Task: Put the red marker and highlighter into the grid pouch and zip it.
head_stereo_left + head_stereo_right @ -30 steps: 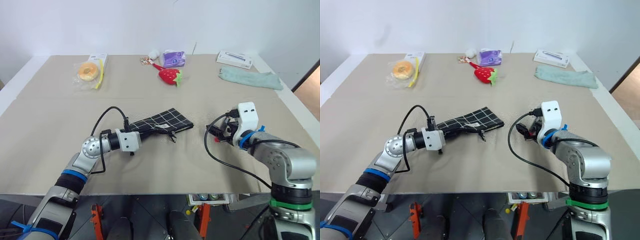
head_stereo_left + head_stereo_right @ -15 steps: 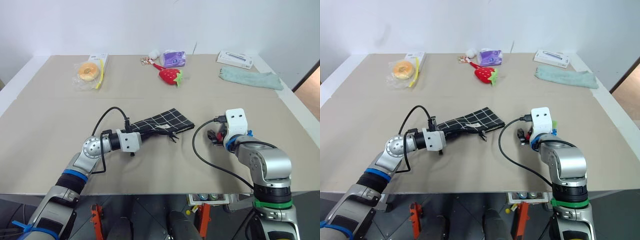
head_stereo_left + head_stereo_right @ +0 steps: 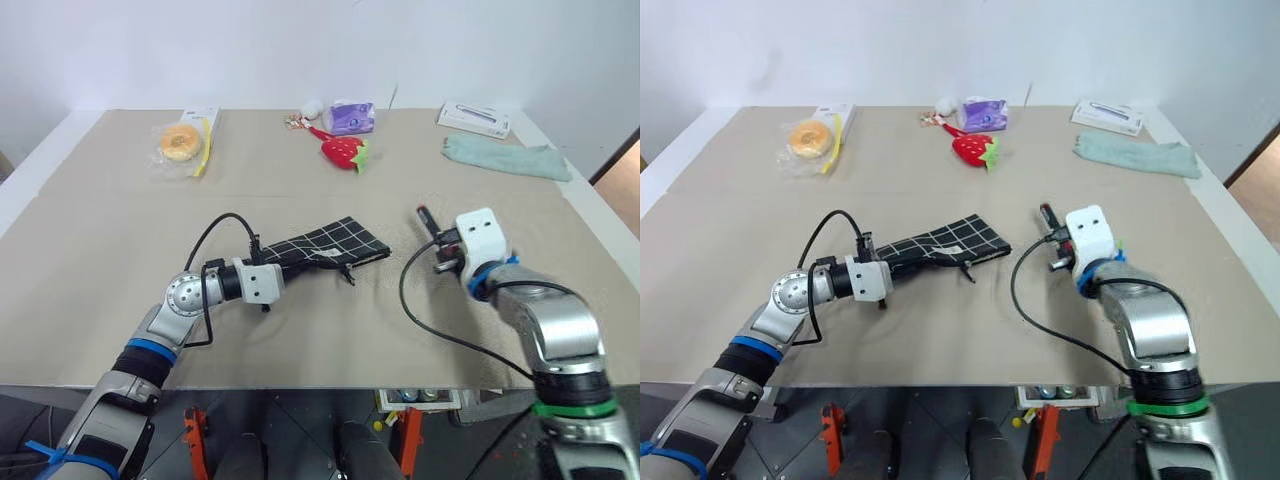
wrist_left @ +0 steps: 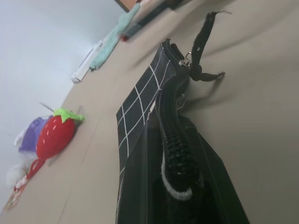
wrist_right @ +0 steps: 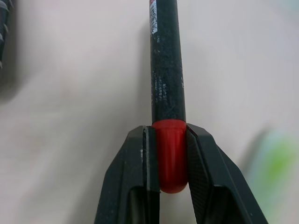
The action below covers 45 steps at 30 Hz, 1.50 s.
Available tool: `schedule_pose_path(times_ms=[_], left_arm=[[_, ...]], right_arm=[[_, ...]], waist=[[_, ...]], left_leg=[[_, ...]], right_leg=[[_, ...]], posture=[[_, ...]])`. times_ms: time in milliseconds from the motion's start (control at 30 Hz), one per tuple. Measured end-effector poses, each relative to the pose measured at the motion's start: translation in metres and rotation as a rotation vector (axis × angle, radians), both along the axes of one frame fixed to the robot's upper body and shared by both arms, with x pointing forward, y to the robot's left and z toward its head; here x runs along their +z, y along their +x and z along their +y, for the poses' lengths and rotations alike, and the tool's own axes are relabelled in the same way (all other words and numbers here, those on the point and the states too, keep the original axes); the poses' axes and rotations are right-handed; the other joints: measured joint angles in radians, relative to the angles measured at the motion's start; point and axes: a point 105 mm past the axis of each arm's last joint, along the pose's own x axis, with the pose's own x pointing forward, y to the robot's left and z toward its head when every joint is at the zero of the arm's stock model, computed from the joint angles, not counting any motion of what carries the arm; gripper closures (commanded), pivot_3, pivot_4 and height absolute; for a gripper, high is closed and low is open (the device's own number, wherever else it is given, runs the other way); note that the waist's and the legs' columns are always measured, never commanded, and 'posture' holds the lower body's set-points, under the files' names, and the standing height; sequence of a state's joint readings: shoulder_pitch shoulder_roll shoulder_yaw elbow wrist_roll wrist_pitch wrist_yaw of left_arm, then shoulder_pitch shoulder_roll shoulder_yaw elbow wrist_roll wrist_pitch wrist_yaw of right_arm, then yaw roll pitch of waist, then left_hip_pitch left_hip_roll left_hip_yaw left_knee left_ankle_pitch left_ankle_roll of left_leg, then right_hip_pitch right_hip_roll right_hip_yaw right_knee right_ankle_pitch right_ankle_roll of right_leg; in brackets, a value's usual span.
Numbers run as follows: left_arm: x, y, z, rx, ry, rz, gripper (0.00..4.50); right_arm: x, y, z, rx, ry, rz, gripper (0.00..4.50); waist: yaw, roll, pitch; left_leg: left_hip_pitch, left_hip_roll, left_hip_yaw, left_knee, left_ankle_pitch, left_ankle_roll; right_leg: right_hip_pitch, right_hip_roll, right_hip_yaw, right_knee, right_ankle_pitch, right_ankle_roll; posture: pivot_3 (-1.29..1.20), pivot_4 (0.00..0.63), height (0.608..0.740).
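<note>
Far edge of the table, clutter in a row.
Bagged donut point(image 3: 180, 143), plush strawberry point(image 3: 342, 152), purple packet point(image 3: 350, 117), white box point(image 3: 473, 120), green cloth point(image 3: 505, 157).

Left fingers point(image 3: 277, 268) clamped shut, right fingers point(image 5: 198, 172) pinched on something.

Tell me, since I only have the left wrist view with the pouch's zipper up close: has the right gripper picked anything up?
Observer: Yes. The right gripper is shut on the red marker, pinching its red end.
Operator: Is it at the pouch?
Observer: No, it is apart from the grid pouch, on its right; the left gripper pinches the pouch's opposite end.
Operator: And the highlighter?
Observer: Probably the highlighter is the lime-green blur on the table beside the right gripper.
</note>
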<state>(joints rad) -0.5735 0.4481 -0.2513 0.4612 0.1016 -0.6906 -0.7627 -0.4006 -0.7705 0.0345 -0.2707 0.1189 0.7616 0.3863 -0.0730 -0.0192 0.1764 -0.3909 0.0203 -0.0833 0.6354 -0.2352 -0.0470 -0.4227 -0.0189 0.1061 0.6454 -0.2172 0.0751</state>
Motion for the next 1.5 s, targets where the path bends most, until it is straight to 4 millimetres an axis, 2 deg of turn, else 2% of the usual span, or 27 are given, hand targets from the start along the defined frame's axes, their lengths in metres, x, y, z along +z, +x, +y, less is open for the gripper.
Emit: schedule_pose_path(times_ms=[100,267,400,667,1033,1200,1500], left_arm=[[0.002,0.001,-0.001,-0.002,0.000,-0.005,4.50],[0.003,0.001,-0.001,-0.004,0.000,-0.010,4.50],[0.003,0.001,-0.001,-0.004,-0.001,-0.010,4.50],[0.003,0.001,-0.001,-0.003,-0.001,-0.010,4.50],[0.003,0.001,-0.001,-0.004,-0.002,-0.010,4.50],[0.003,0.001,-0.003,-0.006,-0.005,-0.007,4.50],[0.003,0.000,-0.004,-0.011,-0.006,-0.006,4.50]], right_arm=[[0.006,-0.019,0.013,0.299,-0.181,-0.021,4.01],[-0.007,-0.042,0.019,0.524,-0.297,0.091,4.01],[-0.015,-0.048,0.019,0.558,-0.304,0.146,4.01],[-0.023,-0.047,0.014,0.537,-0.358,0.179,4.01],[-0.024,-0.038,0.009,0.490,-0.382,0.179,4.01],[-0.024,-0.029,0.030,0.517,-0.368,0.157,4.01],[-0.031,-0.029,0.096,0.636,-0.252,0.149,4.01]], waist=[[0.000,0.000,0.000],[-0.002,-0.001,0.000],[-0.001,-0.001,0.000],[0.000,-0.001,0.000],[0.001,-0.001,0.000],[0.001,-0.001,0.000],[0.001,-0.001,0.000]], left_leg=[[0.000,0.000,0.000,0.000,-0.001,0.002],[0.000,0.000,0.001,0.002,-0.001,0.002],[0.001,0.000,0.001,0.002,-0.001,0.002],[0.001,0.000,0.001,0.002,0.000,0.001],[0.001,0.000,0.001,0.002,0.000,0.001],[0.001,0.000,0.001,0.002,0.000,0.001],[0.001,0.000,0.000,0.002,0.000,0.001]], right_leg=[[0.000,0.000,0.000,0.000,-0.001,0.000],[0.000,0.000,0.001,0.000,0.000,-0.001],[0.001,0.000,0.001,0.000,0.002,-0.001],[0.001,0.000,0.001,0.000,0.002,-0.001],[0.001,0.000,0.001,0.000,0.002,-0.001],[0.001,0.000,0.001,0.000,0.002,-0.001],[0.001,0.000,0.001,0.001,0.002,-0.002]], posture=[[0.00,0.150,0.739],[0.00,0.150,0.739],[0.00,0.150,0.739],[0.00,0.150,0.739],[0.00,0.150,0.739],[0.00,0.150,0.739],[0.00,0.150,0.739]])
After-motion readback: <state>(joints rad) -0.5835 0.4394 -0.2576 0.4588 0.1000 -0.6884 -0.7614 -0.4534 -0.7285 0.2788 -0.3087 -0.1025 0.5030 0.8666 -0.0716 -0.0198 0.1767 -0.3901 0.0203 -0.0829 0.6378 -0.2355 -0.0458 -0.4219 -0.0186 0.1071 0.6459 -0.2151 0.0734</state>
